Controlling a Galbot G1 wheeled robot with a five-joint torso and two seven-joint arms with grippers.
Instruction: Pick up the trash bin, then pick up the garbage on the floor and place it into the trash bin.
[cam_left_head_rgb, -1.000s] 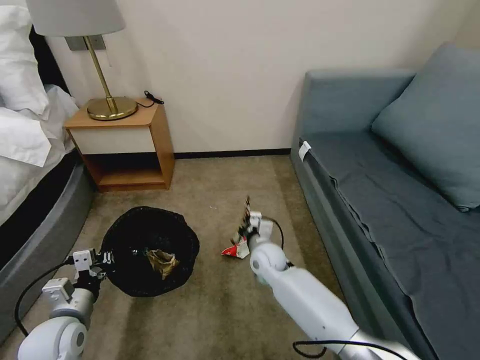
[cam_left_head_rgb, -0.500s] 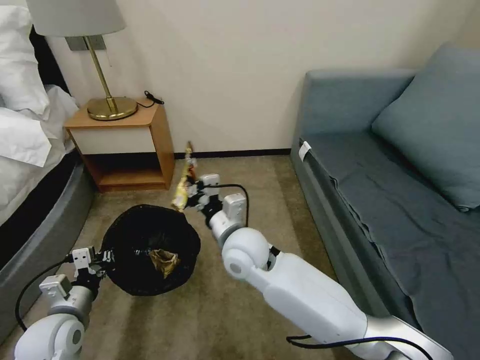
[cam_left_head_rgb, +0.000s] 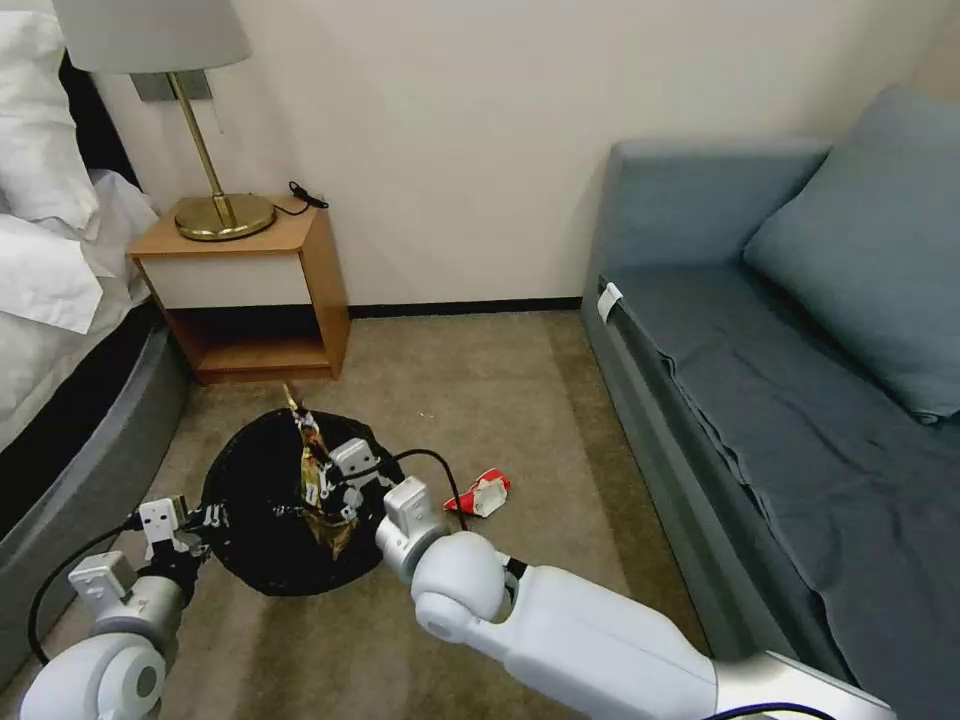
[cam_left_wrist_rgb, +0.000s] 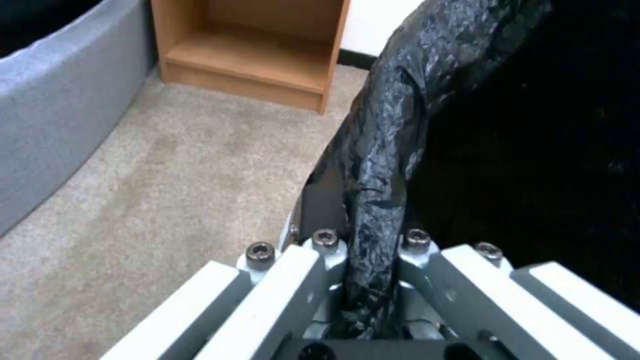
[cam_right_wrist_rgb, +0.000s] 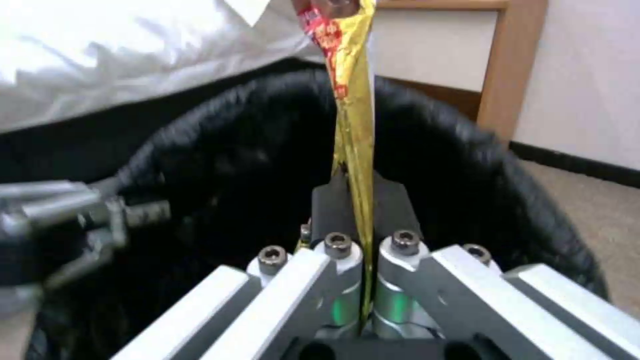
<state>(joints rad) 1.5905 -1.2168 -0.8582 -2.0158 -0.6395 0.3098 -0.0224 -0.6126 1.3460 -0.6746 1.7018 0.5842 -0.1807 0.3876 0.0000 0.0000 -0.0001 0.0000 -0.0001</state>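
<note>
The trash bin (cam_left_head_rgb: 250, 455), lined with a wrinkly black bag, stands on the carpet near the bed. My left gripper (cam_left_head_rgb: 205, 518) is shut on its rim, and the left wrist view has the bag's edge (cam_left_wrist_rgb: 383, 150) pinched between the fingers (cam_left_wrist_rgb: 320, 200). My right gripper (cam_left_head_rgb: 322, 485) hangs over the bin's opening, shut on a long gold wrapper (cam_left_head_rgb: 305, 445) that stands up from its jaws (cam_right_wrist_rgb: 353, 115). A brown scrap (cam_left_head_rgb: 335, 535) lies inside the bin. A red-and-white wrapper (cam_left_head_rgb: 483, 493) lies on the carpet right of the bin.
A wooden nightstand (cam_left_head_rgb: 250, 290) with a brass lamp (cam_left_head_rgb: 222, 215) stands behind the bin. The bed (cam_left_head_rgb: 70, 400) borders the left side and a blue sofa (cam_left_head_rgb: 780, 400) the right. Open carpet (cam_left_head_rgb: 470, 380) lies between them.
My right arm lifted the gold wrapper from the floor beside the red-and-white wrapper, swung left past the bin's far side, and now holds it over the opening. The left gripper kept its hold.
</note>
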